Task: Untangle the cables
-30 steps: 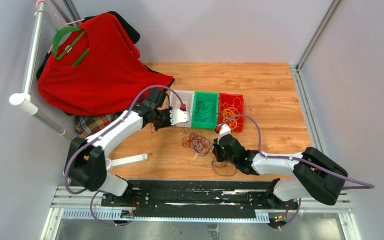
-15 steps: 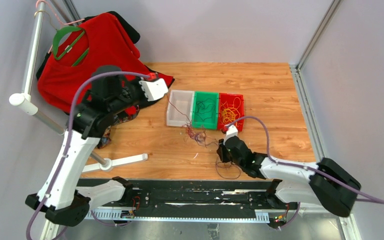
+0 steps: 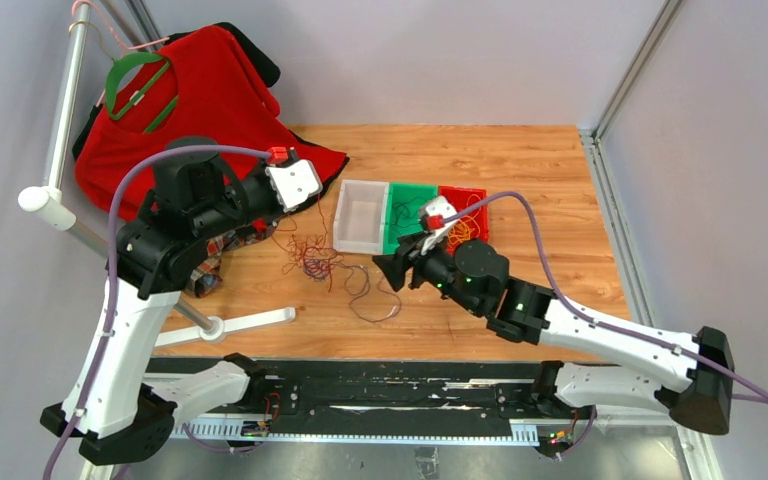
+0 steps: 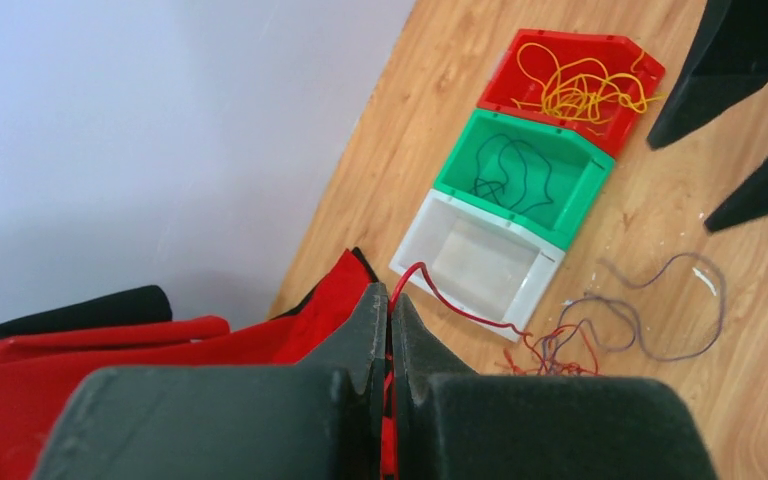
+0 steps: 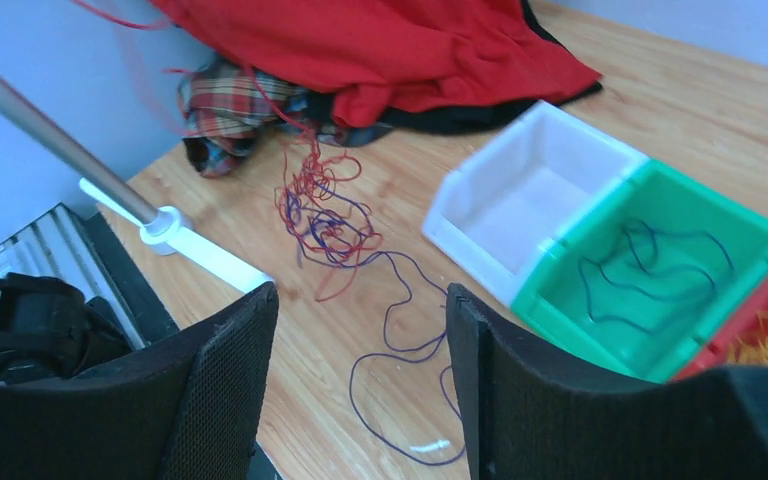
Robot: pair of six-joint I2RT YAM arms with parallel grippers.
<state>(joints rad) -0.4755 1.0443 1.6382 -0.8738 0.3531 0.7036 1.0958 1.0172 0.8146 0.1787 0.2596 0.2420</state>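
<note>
My left gripper (image 4: 391, 295) is raised over the edge of the red shirt and is shut on a thin dark red cable (image 4: 460, 312). That cable runs down to a tangle of red and purple cables (image 3: 310, 255) on the wood left of the bins. A loose purple cable (image 3: 375, 300) trails from the tangle toward my right gripper (image 3: 392, 270). In the right wrist view the right gripper (image 5: 360, 300) hovers above this purple cable (image 5: 400, 340), open, with nothing between its fingers. Yellow-orange cables lie in the red bin (image 4: 570, 45), and a dark cable lies in the green bin (image 4: 460, 185).
A white bin (image 3: 343, 235) stands left of the green bin (image 3: 392, 215) and the red bin (image 3: 482, 235). A red shirt (image 3: 200, 120) on a green hanger and plaid cloth (image 5: 225, 100) lie at the back left. A clothes rack's white foot (image 3: 250, 322) rests near the front.
The left arm lifted the red cable, dragging the tangle left. The right gripper opened, let go of the purple cable and moved up toward the bins.
</note>
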